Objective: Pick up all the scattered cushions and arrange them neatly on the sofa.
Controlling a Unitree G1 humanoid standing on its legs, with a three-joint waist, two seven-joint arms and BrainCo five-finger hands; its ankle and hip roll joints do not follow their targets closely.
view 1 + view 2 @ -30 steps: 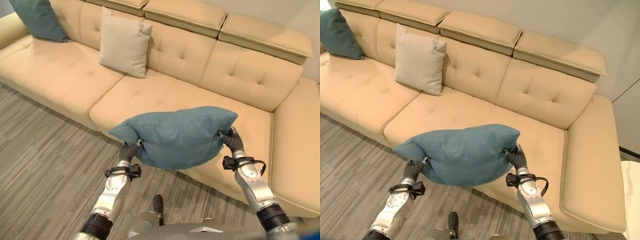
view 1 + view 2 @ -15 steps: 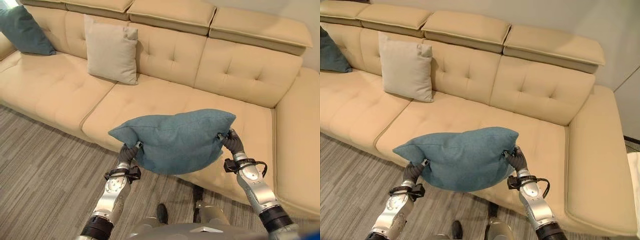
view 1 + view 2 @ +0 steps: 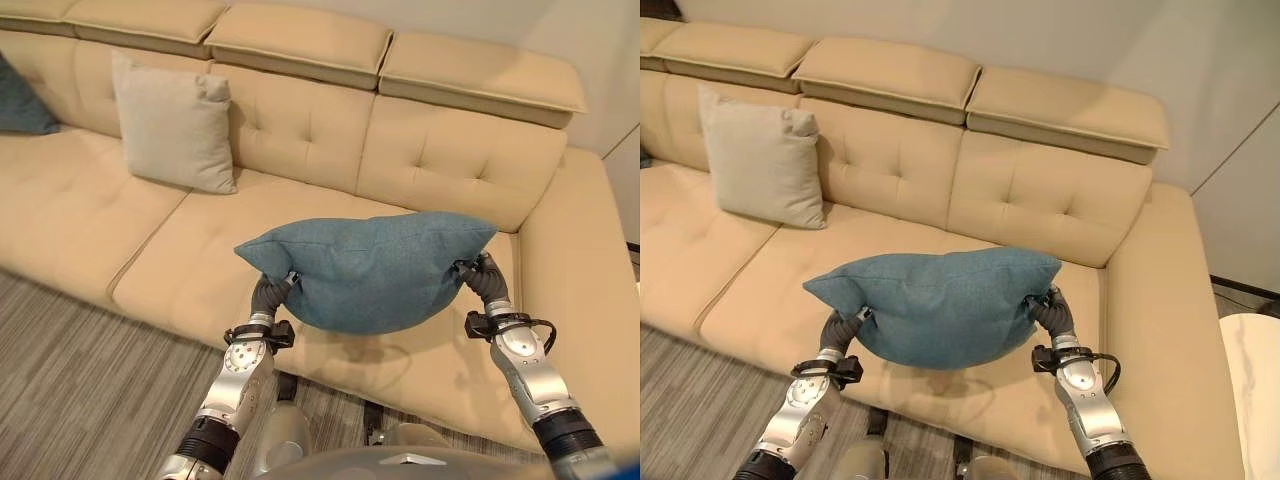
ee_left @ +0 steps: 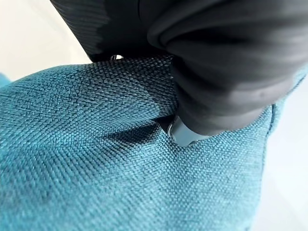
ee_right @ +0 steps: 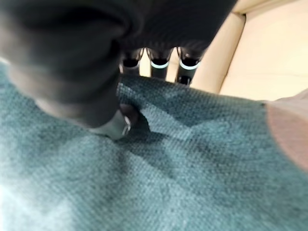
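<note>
Sofa (image 3: 120,250) of cream-yellow leather runs across the room, its tufted backrest topped by separate padded headrests and its seat split by a seam into wide sections. At the robot's right the seat ends at a broad padded armrest that comes forward. In front of the sofa lies a floor (image 3: 70,370) of grey striped carpet, and a pale wall (image 3: 1070,40) rises behind the backrest. At the far right, low in the right eye view, the rounded edge of a white tabletop (image 3: 1252,385) shows beside the sofa.

A teal cushion (image 3: 375,270) is held in the air over the front part of the seat, level and lengthwise, clear of the leather below, where its shadow falls. The left hand (image 3: 272,296) grips its left end from below and the right hand (image 3: 482,280) grips its right end. In the left wrist view the thumb (image 4: 185,134) presses into the woven teal cloth, so the fingers there are clamped on the cushion. In the right wrist view the thumb (image 5: 115,126) digs into the cloth while the dark-tipped fingers (image 5: 159,60) curl over the far edge, pinching the fabric between them.

A beige cushion (image 3: 172,125) stands upright on the seat to the left, leaning against the backrest. At the far left edge of the left eye view a second teal cushion (image 3: 18,98) also rests against the backrest, well apart from the beige one
</note>
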